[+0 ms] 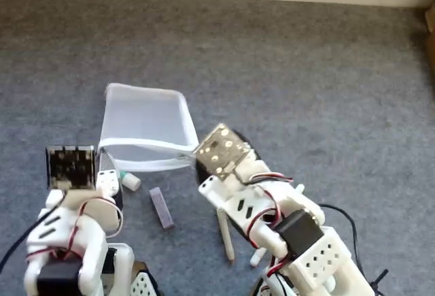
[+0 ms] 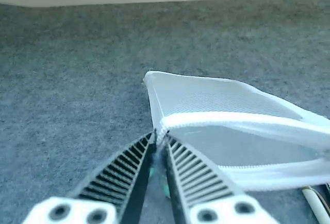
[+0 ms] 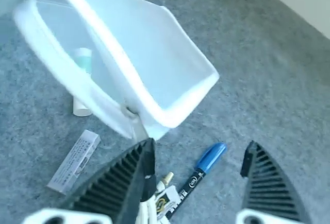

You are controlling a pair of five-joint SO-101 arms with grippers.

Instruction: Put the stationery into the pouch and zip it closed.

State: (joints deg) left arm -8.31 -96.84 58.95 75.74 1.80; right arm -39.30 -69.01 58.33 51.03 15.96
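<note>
Left tool (image 2: 160, 140): clamped on pouch (image 1: 144, 127) corner, at the zipper end.
Right tool (image 3: 200, 147): jaws apart, nothing held, above blue marker (image 3: 205, 163), near pouch's other corner.
Pouch: held up off grey desk (image 1: 306, 71) by left tool, mouth open toward arms.
Loose on desk, arm side of pouch: white tube (image 1: 129, 181), lilac box (image 1: 161, 207), pale pen (image 1: 225, 235).

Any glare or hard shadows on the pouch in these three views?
High view: even light, the pouch pale without glare. Left wrist view: its zip edge reads brightest, no hard shadow. Right wrist view: only a soft shadow on the grey surface under the pouch.
</note>
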